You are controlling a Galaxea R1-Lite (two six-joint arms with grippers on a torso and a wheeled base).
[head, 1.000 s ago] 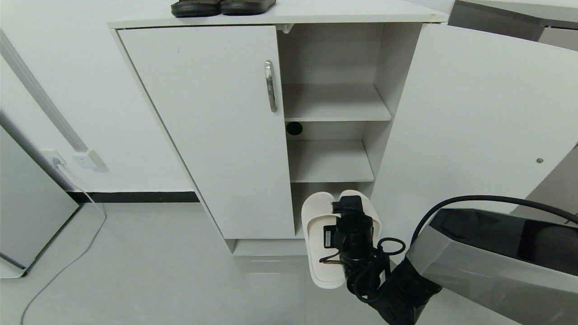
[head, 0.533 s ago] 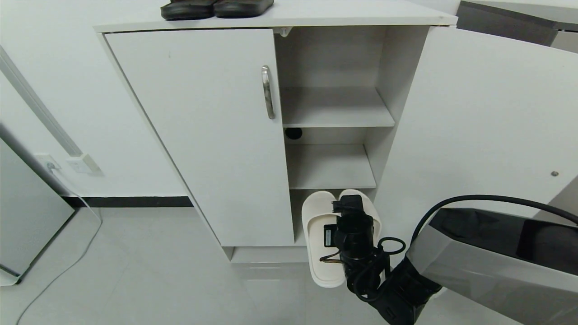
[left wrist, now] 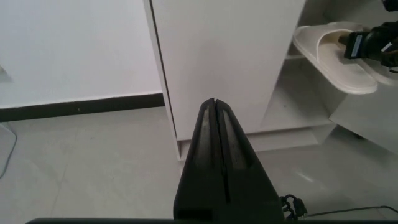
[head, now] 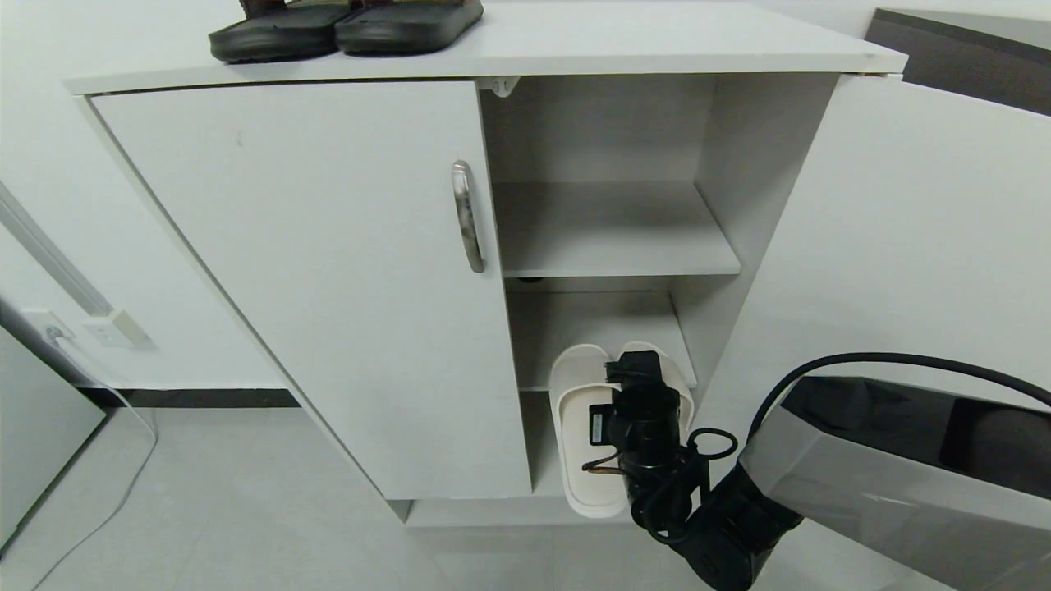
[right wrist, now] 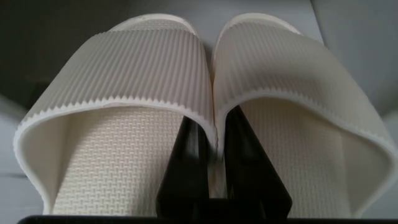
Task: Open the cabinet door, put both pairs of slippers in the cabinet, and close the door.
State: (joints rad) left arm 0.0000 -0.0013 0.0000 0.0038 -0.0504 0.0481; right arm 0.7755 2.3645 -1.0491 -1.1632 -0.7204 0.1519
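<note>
White slippers (head: pixel 577 392) carried closer to cabinet (head: pixel 328 246) | right pincer (head: pixel 631 369) clamped on them | left pincer (left wrist: pixel 214 109) together

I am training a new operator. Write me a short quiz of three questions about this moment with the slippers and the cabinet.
1. Where is the black pair of slippers?
A) on top of the cabinet
B) on the floor
C) on the upper shelf
2. True or false: the left door is open.
3. What does the right tool hold?

Key: 1 A; 2 false, it is closed and only the right door stands open; 3 the white slippers, both pinched together as a pair.
</note>
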